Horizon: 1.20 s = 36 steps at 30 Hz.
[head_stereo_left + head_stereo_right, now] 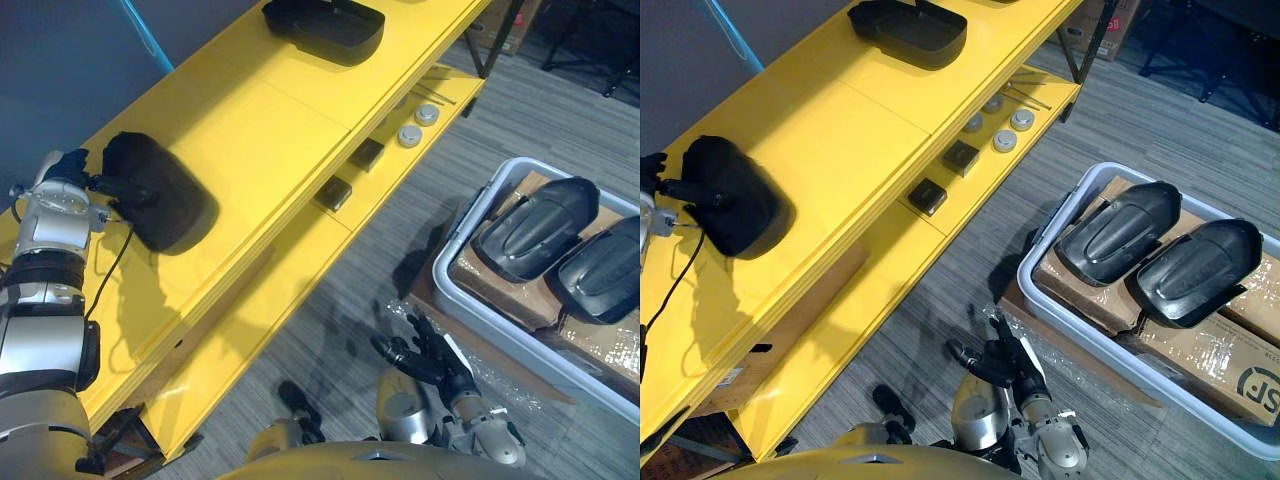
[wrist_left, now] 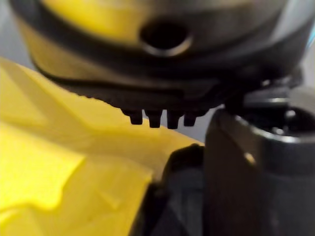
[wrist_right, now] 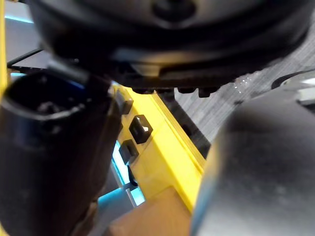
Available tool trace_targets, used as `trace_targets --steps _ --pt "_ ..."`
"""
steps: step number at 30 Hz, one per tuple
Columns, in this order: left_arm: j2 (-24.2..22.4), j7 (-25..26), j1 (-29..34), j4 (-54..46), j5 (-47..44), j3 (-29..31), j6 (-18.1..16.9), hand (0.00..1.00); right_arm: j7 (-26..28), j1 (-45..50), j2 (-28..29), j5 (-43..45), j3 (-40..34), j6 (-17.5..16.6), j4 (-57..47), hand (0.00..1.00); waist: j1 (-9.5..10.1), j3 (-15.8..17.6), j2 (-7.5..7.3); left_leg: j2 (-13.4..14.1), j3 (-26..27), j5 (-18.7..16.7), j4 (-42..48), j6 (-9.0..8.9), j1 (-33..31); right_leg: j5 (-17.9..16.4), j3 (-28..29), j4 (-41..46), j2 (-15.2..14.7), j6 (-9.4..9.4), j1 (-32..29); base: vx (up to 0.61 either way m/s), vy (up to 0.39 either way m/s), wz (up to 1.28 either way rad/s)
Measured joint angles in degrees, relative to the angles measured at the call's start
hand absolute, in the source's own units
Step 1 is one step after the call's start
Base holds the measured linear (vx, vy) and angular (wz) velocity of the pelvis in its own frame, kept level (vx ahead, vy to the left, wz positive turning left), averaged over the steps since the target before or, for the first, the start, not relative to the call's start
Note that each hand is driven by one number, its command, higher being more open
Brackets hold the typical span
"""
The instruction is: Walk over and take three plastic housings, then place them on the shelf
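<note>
- Left hand [image 1: 72,165] is at the near end of the yellow shelf [image 1: 250,130], up on its top board.
- Its fingers touch the near edge of the near housing [image 1: 158,192], a black plastic shell lying flat on the top board.
- Cannot tell whether the left hand is clamped on it or has let go. The left wrist view is too close, showing only yellow board and a dark shape.
- The far housing [image 1: 325,27] is also on the top board, well apart from the near one.
- Right hand [image 1: 432,358] hangs low over the grey floor [image 1: 350,290], fingers loose and spread, holding nothing.
- The grey bin [image 1: 1052,222] is on the floor to the right of the shelf.
- Inside it is a cardboard box [image 1: 1200,345], and two more housings lie side by side on top of that: left one [image 1: 535,228], right one [image 1: 607,268].
- The lower shelf board [image 1: 260,320] holds two small black blocks [image 1: 335,192] and four round silver caps [image 1: 410,136].
</note>
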Motion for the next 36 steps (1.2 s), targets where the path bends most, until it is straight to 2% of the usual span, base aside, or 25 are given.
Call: trace_targets --steps 2,10,14,16,18,19,20,21,22,24,26,29,32,34,36 --pt "0.61 2.76 1.47 0.14 2.84 -0.11 -0.14 1.0 -0.05 0.18 0.05 0.01 0.2 -0.59 0.65 1.0 -0.02 0.18 0.12 0.25 0.26 -0.81 1.13 -0.12 -0.24 -0.01 0.24 -0.02 0.02 -0.01 0.02 0.0 0.004 -0.07" --pt "0.61 9.26 2.44 0.12 2.08 0.03 -0.16 1.0 -0.47 0.13 0.11 0.35 1.57 -1.97 2.3 1.0 0.08 0.63 -0.04 0.79 -0.09 -1.7 3.3 0.06 -1.65 0.03 0.27 0.31 0.23 -0.02 -0.07 0.01 -0.003 0.02" --pt "0.61 15.55 2.44 -0.3 -8.12 0.27 -2.23 1.0 -0.76 0.31 0.55 0.34 2.18 -2.37 2.68 1.0 0.1 0.96 -0.45 1.19 -0.06 -2.88 4.89 -0.18 -1.77 -0.12 0.28 0.1 0.24 -0.16 0.1 -0.01 0.001 -0.01" --pt "0.61 19.53 2.41 -2.43 -14.87 0.27 -4.78 1.0 -1.24 0.86 1.53 0.21 2.13 -3.1 2.72 1.0 0.16 1.04 -0.52 1.23 -0.23 -2.88 4.91 -0.18 -1.78 -0.11 0.2 0.19 0.32 -0.16 0.29 0.01 -0.002 0.03" --pt "0.61 23.92 1.4 -6.97 -21.21 0.21 -10.52 1.0 -1.75 1.69 2.75 -0.36 2.12 -4.84 2.71 1.0 0.23 1.3 -0.89 1.25 -0.71 -2.89 5.17 -0.15 -1.77 -0.12 -0.27 0.16 0.32 -0.19 1.14 0.04 -0.004 0.1" --pt "0.61 24.5 0.46 -7.9 -23.8 0.17 -12.04 1.0 -1.91 1.91 3.11 -0.88 2.09 -5.32 2.71 1.0 0.34 1.38 -1.02 1.27 -0.86 -2.91 5.27 -0.12 -1.78 -0.14 -0.42 0.16 0.32 -0.21 1.28 0.03 0.001 0.11" --pt "0.61 25.54 -1.21 -9.78 -29.75 0.17 -15.97 1.0 -2.37 2.31 3.77 -2.38 1.59 -6.52 2.7 1.0 0.58 1.48 -1.22 1.35 -1.18 -3.03 5.59 0.02 -1.86 -0.17 -0.71 0.12 0.32 -0.26 1.56 0.0 0.002 0.08" --pt "0.61 25.89 -1.71 -11.03 -32.91 0.21 -18.21 1.0 -2.52 2.4 3.94 -2.41 1.58 -7.22 2.69 1.0 0.58 1.49 -1.27 1.38 -1.29 -3.11 5.69 0.02 -1.86 -0.19 -0.81 0.09 0.32 -0.3 1.68 0.0 0.003 0.07" --pt "0.6 25.39 -1.92 -14.47 -40.54 0.25 -23.59 1.0 -2.73 2.42 4.27 -2.44 1.52 -9.0 2.59 1.0 0.57 1.48 -1.3 1.41 -1.43 -3.23 5.77 0.0 -1.81 -0.21 -0.98 -0.08 0.32 -0.31 2.01 0.0 0.004 0.04" --pt "-0.09 21.86 -1.79 -24.21 -53.42 0.26 -31.24 1.0 -2.11 1.95 4.84 -2.2 0.44 -10.66 0.19 1.0 1.12 1.46 -1.32 1.46 -1.53 -3.34 5.79 0.0 -1.6 -0.19 -1.23 -0.52 0.33 -0.28 2.5 0.0 0.0 0.0" --pt "-2.59 18.85 -0.83 -32.57 -59.87 0.39 -36.2 1.0 -1.24 1.1 4.77 -2.23 -0.64 -10.73 -3.44 1.0 1.82 1.42 -1.34 1.49 -1.85 -3.41 5.79 -0.05 -1.17 0.03 -1.75 -1.17 0.38 -0.04 3.48 0.0 0.002 0.06" --pt "-8.58 15.57 5.05 -47.55 -63.32 1.37 -41.02 1.0 -0.41 -1.3 4.06 -2.24 -3.38 -10.71 -13.74 1.0 3.53 1.27 -1.37 1.54 -1.96 -3.46 5.16 -0.13 0.56 0.39 -2.31 -2.36 0.53 0.11 5.67 0.0 0.001 0.02" --pt "-13.46 14.33 11.95 -57.39 -62.48 2.74 -41.79 1.0 -0.7 -7.65 1.63 -2.46 -8.73 -10.71 -24.01 1.0 5.39 0.39 -1.4 1.44 -2.39 -2.98 3.9 -0.19 1.52 1.25 -3.2 -4.2 0.7 0.39 7.37 -0.01 0.0 0.06" --pt "-15.93 14.3 15.68 -59.58 -62.48 4.67 -41.86 1.0 -1.46 -10.95 -0.12 -2.41 -12.26 -10.71 -27.54 1.0 6.44 -1.19 -1.5 1.35 -2.94 -2.16 2.66 -0.23 1.66 1.64 -4.15 -4.95 0.85 0.43 7.74 0.0 -0.011 0.18" --pt "-19.65 14.32 23.2 -61.19 -62.47 10.28 -42.2 1.0 -2.72 -15.75 -1.92 -2.15 -17.52 -11.01 -30.47 1.0 7.61 -2.98 -2.09 1.39 -4.08 -1.48 1.25 -0.45 3.11 1.75 -6.31 -5.56 1.13 0.51 9.73 0.02 -0.026 0.23"
